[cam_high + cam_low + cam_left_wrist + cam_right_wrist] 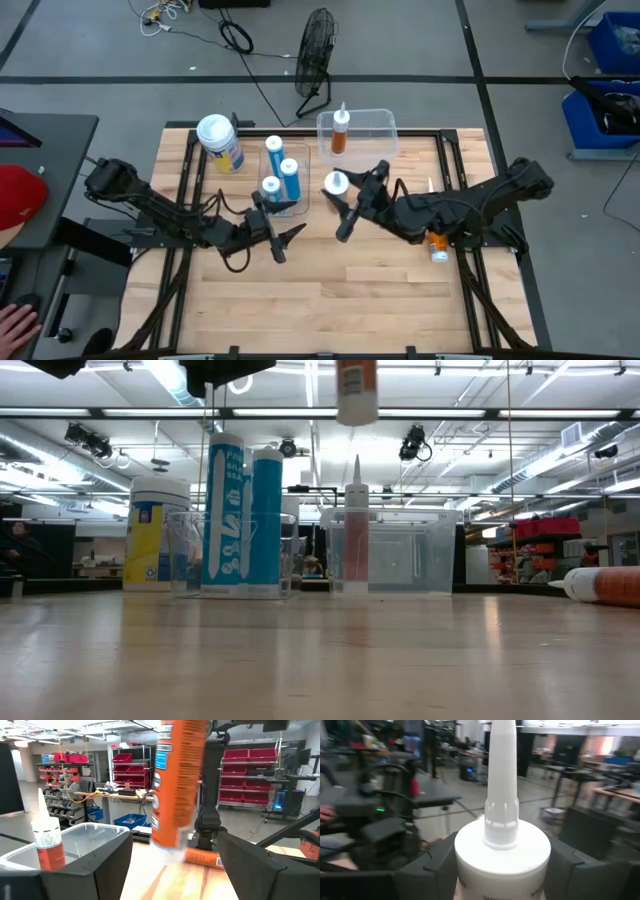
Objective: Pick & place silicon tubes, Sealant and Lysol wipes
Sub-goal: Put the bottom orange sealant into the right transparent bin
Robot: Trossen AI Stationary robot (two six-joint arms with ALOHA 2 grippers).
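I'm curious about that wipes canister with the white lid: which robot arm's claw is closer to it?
Left. The left gripper sits just past the blue tubes from the Lysol wipes; the right gripper, holding an orange sealant tube, is farther.

Three blue tubes (289, 178) are standing together in one clear bin (303, 160); three orange sealant tubes (341, 130) are showing. A second clear bin (382, 124) is sitting upper center, and one Lysol wipes canister (220, 143) is standing upper left.

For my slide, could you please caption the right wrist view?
Right pincer shut on an upright sealant tube, white nozzle pointing up.
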